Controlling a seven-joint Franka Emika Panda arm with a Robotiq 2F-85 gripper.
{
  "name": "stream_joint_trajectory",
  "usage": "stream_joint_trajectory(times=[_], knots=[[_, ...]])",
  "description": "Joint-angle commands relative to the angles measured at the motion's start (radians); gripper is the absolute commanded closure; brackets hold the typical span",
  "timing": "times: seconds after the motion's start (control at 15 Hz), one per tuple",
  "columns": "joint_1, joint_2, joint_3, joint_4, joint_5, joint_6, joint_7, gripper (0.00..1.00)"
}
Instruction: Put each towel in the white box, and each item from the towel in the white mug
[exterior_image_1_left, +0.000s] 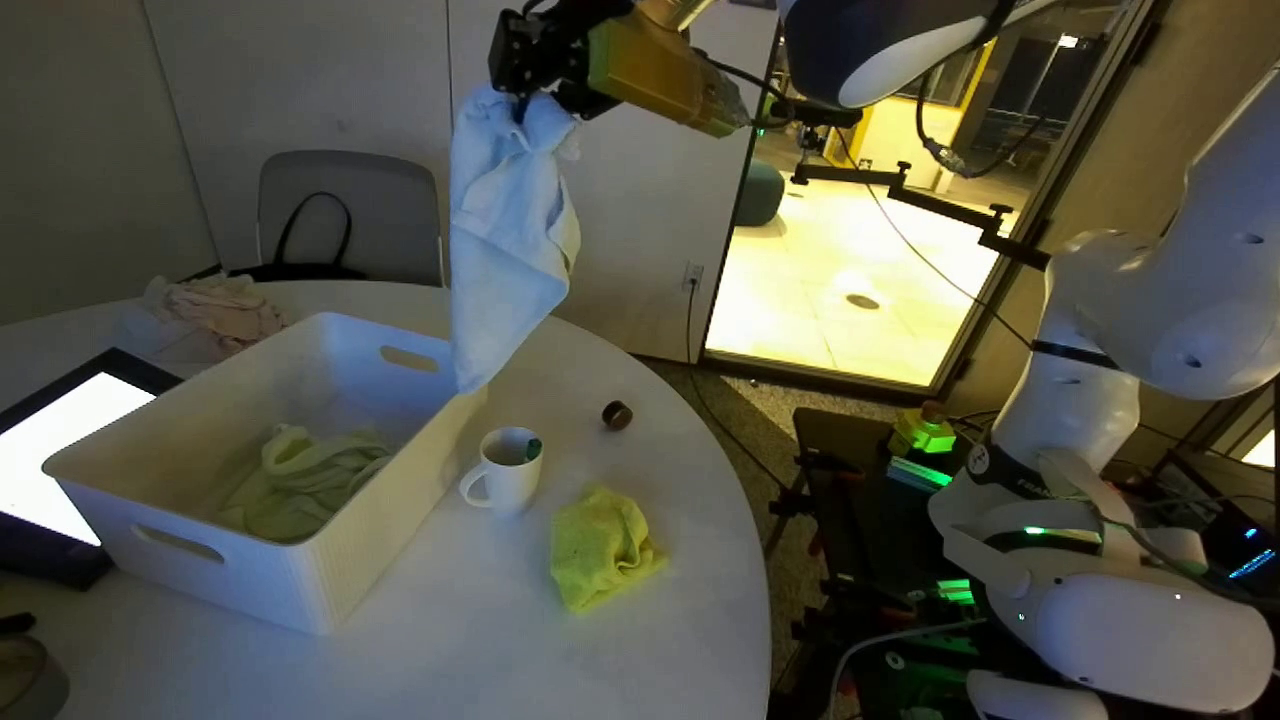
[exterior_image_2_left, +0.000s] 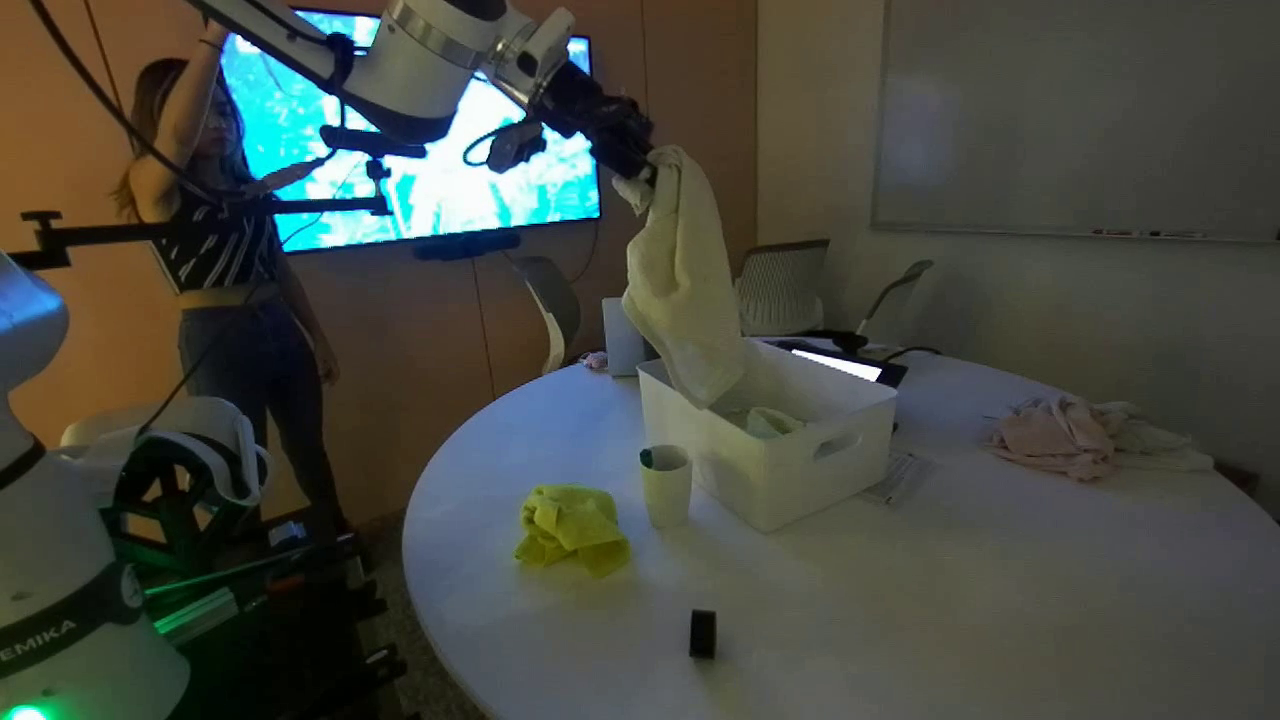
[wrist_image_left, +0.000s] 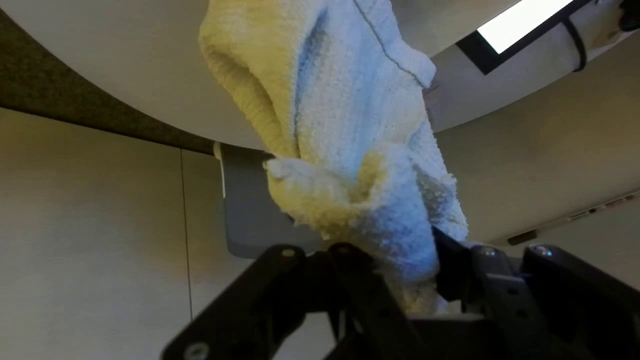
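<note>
Hanging from fingers (wrist_image_left: 452, 265), pale towel (exterior_image_1_left: 510, 240), long axis near vertical, tip down

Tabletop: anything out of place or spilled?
A small dark object sits loose on the table near the white mug, which holds a green item. The loose one may belong there too, so it looks odd. No spill visible.

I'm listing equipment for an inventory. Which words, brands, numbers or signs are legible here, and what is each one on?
"EMIKA": on the dark band at the arm's base, in an exterior view.
"FRAN": on that band, in an exterior view; what follows is unclear.
Too small to read: marks on the sheet beside the white box.
Tablet: bright glare, no readable text.
</note>
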Motion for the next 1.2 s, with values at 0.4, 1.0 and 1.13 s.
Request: stream_joint_trajectory(times=[0.4, 1.0, 1.13], knots=[[0.131, 0.345, -0.055, 0.327, 0.016, 0.006, -0.163, 0.90], [0.208, 0.648, -0.130, 0.640, 0.212, -0.004, -0.461, 0.89], [0.214, 0.697, -0.144, 0.697, 0.294, -0.024, -0.556, 0.85]])
